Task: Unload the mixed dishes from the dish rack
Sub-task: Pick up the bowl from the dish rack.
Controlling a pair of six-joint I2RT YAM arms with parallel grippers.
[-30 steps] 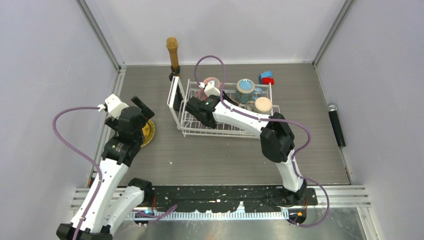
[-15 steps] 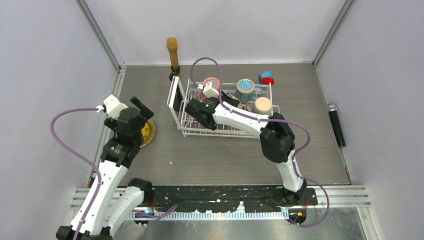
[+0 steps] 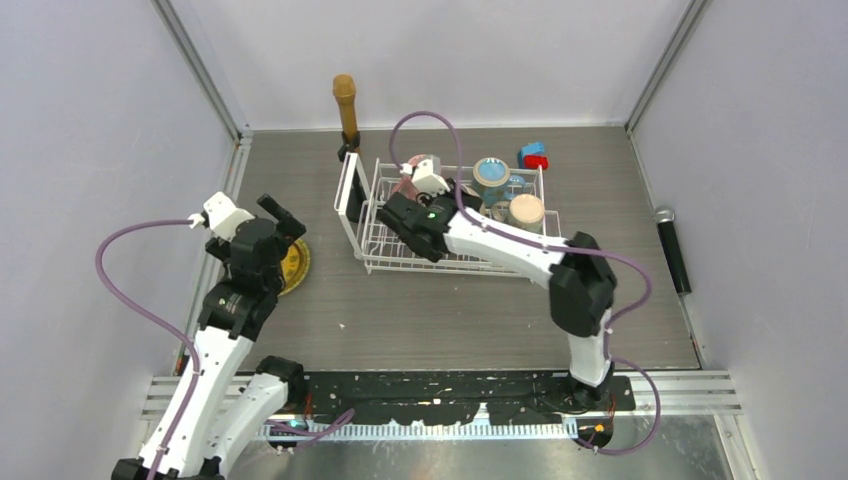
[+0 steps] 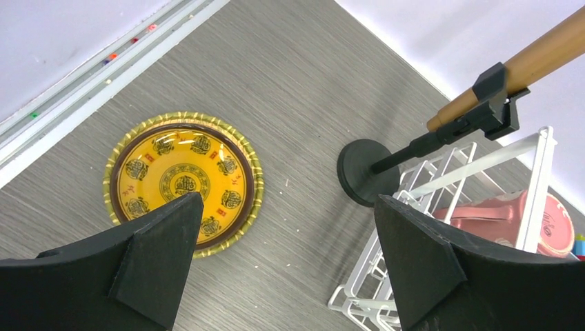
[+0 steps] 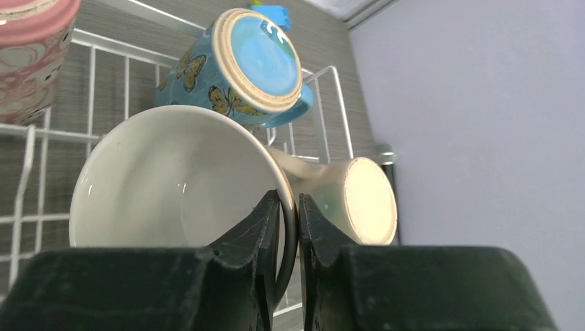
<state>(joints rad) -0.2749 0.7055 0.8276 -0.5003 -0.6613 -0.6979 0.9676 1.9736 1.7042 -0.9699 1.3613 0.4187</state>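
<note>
The white wire dish rack point(image 3: 450, 262) stands mid-table with a pink mug point(image 3: 420, 168), a blue mug point(image 3: 490, 175) and a cream mug point(image 3: 526, 211) in it. My right gripper point(image 5: 288, 207) is inside the rack, shut on the rim of the small white bowl point(image 5: 172, 179), which is tipped on edge. The blue mug point(image 5: 255, 58) and the cream mug point(image 5: 365, 200) lie just behind the bowl. My left gripper point(image 4: 286, 258) is open and empty above the table, between a golden plate point(image 4: 183, 179) and the rack's left end. Only one plate shows.
A brown microphone-shaped stick point(image 3: 346, 110) stands on a black base just behind the rack's left end. A blue-and-red block point(image 3: 534, 156) sits behind the rack. A black cylinder point(image 3: 672, 250) lies at the right wall. The plate point(image 3: 293, 265) lies near the left rail.
My right arm's elbow has swung to the right and its gripper has shifted slightly right inside the rack. The left arm has barely moved.
</note>
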